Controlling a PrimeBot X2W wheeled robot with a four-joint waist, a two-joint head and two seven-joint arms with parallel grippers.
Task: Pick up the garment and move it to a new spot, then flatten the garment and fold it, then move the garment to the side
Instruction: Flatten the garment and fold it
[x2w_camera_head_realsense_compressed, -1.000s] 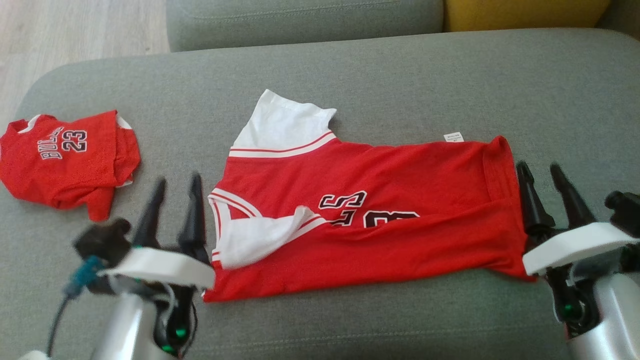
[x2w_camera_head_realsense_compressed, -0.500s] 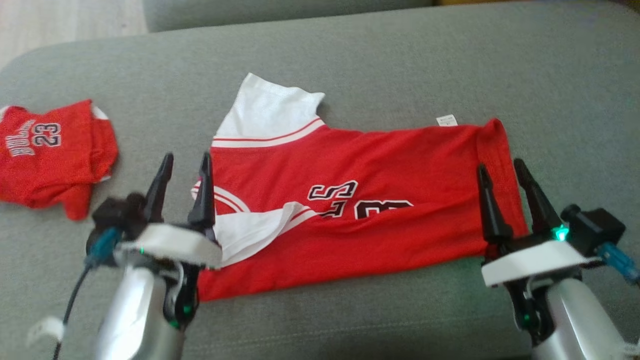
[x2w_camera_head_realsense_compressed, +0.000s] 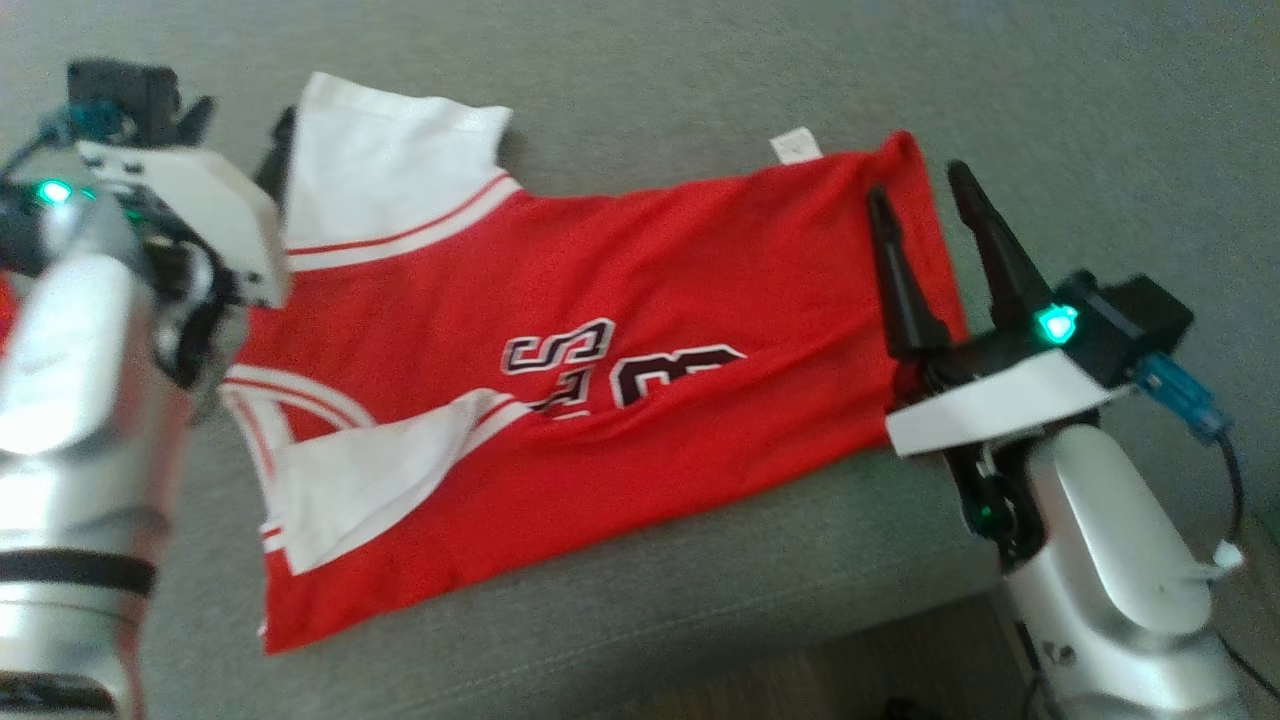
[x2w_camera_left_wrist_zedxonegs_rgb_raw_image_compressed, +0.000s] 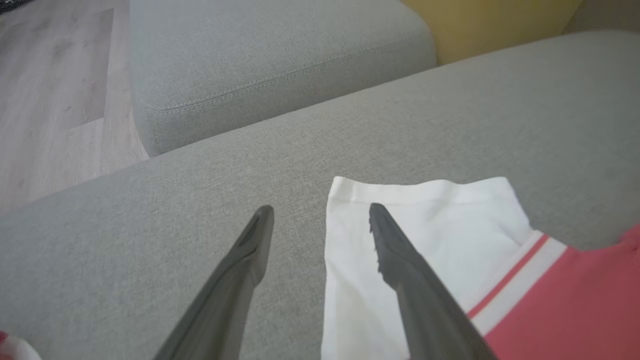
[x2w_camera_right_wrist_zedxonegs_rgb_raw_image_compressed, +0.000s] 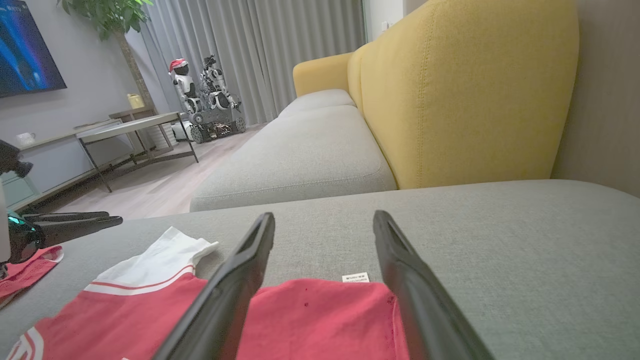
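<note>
The garment (x2w_camera_head_realsense_compressed: 600, 270), a red jersey with white sleeves and black-and-white lettering, lies spread on the grey sofa seat (x2w_camera_head_realsense_compressed: 650, 80). One white sleeve is folded over its front. My left gripper (x2w_camera_head_realsense_compressed: 240, 125) is open at the far white sleeve (x2w_camera_left_wrist_zedxonegs_rgb_raw_image_compressed: 440, 235). In the left wrist view the left gripper (x2w_camera_left_wrist_zedxonegs_rgb_raw_image_compressed: 320, 215) has one finger above that sleeve's edge and the other over bare cushion. My right gripper (x2w_camera_head_realsense_compressed: 917, 185) is open above the jersey's hem. In the right wrist view the right gripper (x2w_camera_right_wrist_zedxonegs_rgb_raw_image_compressed: 324, 216) straddles the hem (x2w_camera_right_wrist_zedxonegs_rgb_raw_image_compressed: 320, 310) near a white label (x2w_camera_right_wrist_zedxonegs_rgb_raw_image_compressed: 355, 277).
A second red garment (x2w_camera_right_wrist_zedxonegs_rgb_raw_image_compressed: 25, 272) lies to the left of the left gripper. Another grey cushion (x2w_camera_right_wrist_zedxonegs_rgb_raw_image_compressed: 300, 155) and a yellow backrest (x2w_camera_right_wrist_zedxonegs_rgb_raw_image_compressed: 465, 90) lie behind. Wooden floor (x2w_camera_left_wrist_zedxonegs_rgb_raw_image_compressed: 50, 100) borders the seat. The seat's front edge (x2w_camera_head_realsense_compressed: 800, 600) is close to my right arm.
The head camera has tilted and turned, shifting the whole picture. My left gripper has moved forward from the jersey's collar side to the far white sleeve. My right gripper has moved in over the hem.
</note>
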